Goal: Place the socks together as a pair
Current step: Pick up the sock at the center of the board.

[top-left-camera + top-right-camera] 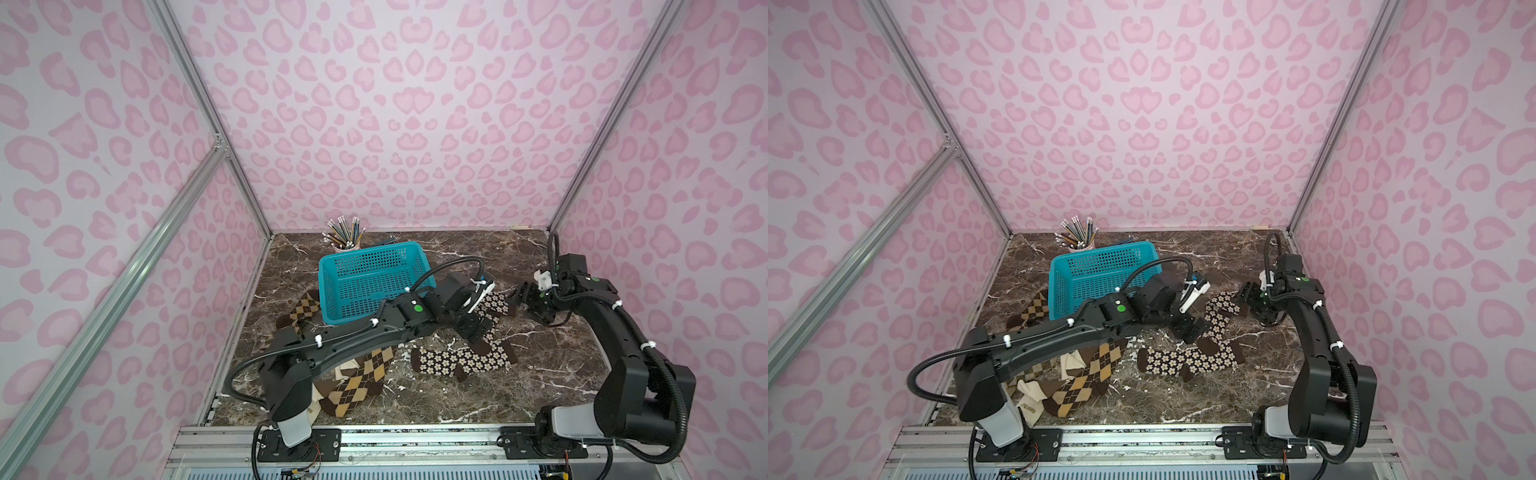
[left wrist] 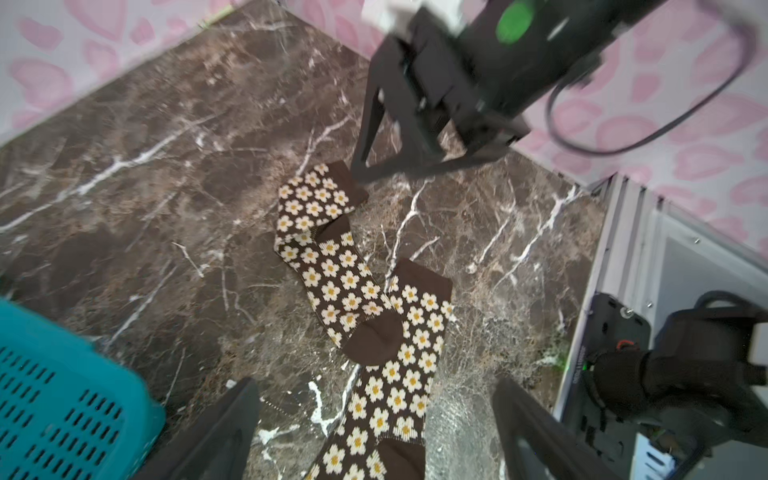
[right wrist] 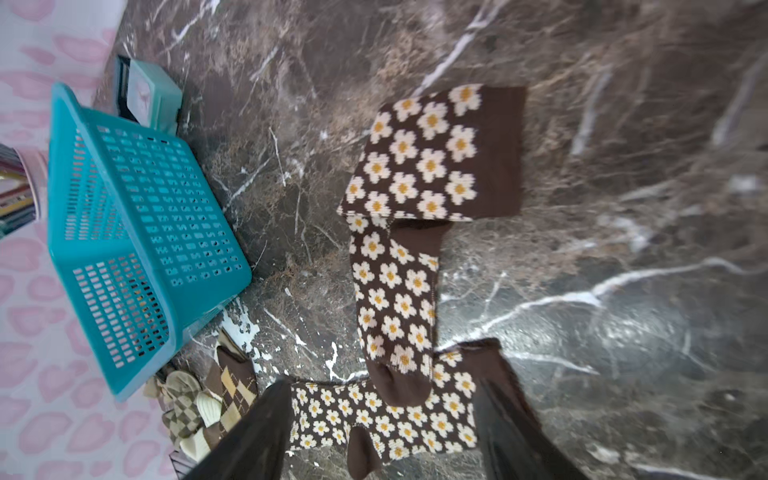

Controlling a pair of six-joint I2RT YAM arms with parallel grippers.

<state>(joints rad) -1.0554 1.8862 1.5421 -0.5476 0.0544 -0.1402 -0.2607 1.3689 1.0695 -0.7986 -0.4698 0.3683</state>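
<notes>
Two dark brown socks with cream flowers lie on the marble table. One sock point(image 1: 457, 361) point(image 3: 386, 419) lies flat near the middle. The other sock point(image 1: 494, 305) point(image 3: 424, 166) runs from the back right toward it, and its brown toe rests on the flat one. My left gripper point(image 1: 473, 328) point(image 2: 374, 436) hovers open over the spot where they overlap, nothing between its fingers. My right gripper point(image 1: 521, 297) point(image 3: 382, 432) stands open just off the far sock's cuff, holding nothing.
A teal mesh basket point(image 1: 370, 249) stands behind the left arm, with a cup of pencils point(image 1: 345, 237) beyond it. Brown-tan argyle socks point(image 1: 361, 382) point(image 1: 303, 311), a cream ribbed sock point(image 1: 1034, 399) and a check sock point(image 3: 183, 411) lie at the left.
</notes>
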